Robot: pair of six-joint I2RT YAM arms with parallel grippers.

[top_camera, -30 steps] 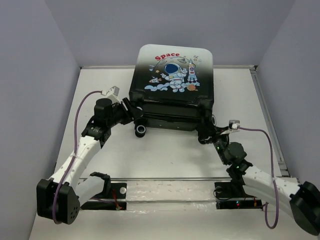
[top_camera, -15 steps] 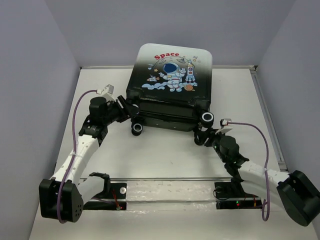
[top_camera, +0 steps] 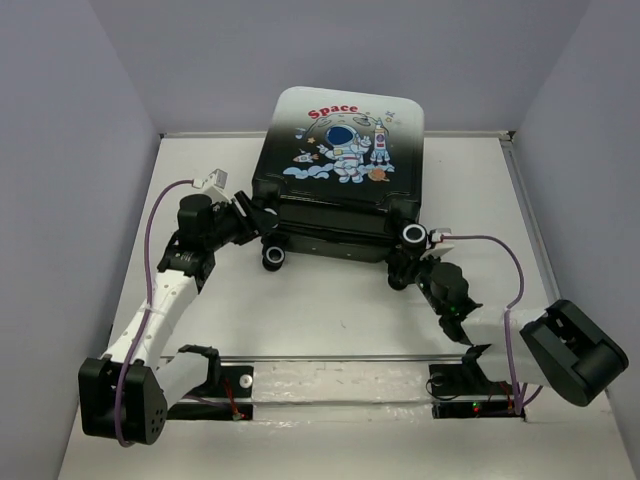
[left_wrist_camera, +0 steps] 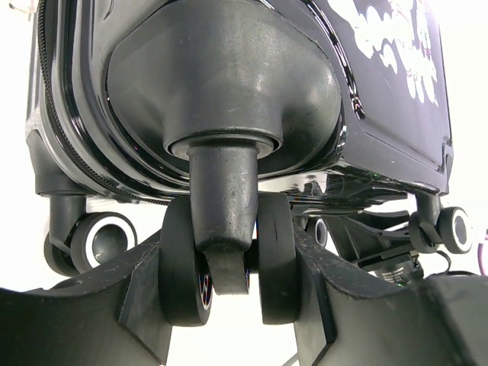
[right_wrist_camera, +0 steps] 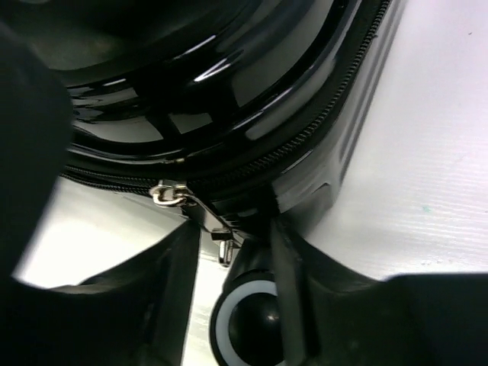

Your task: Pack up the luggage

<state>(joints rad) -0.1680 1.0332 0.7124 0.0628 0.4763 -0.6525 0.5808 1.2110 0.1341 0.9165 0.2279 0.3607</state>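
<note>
1. The luggage (top_camera: 340, 150) lies flat at the far middle of the desk (top_camera: 330, 320). Its printed shell faces up, the lid is down, and the wheels point toward the arms.
2. The left pincer (top_camera: 262, 218) clamps the twin wheel (left_wrist_camera: 181, 263) at the near-left corner, with a finger pressed against each side.
3. The right pincer (top_camera: 402, 266) sits at the near-right corner. Its fingers stand apart on either side of the zip pull (right_wrist_camera: 169, 195), and I cannot tell whether they grip anything.
4. To my eye the main risk is the case skidting or twisting on the smooth desk if the wheel hold slips, since a caster can swivel. The small pull could also slide out between the fingers, leaving the zip unmoved.
5. Compared with a second ago, the right arm's elbow (top_camera: 570, 350) has swung inward and up. Its pincer has narrowed and come in under the corner, and the near-right wheel (top_camera: 413, 235) now shows. The case has shifted slightly to the left.
</note>
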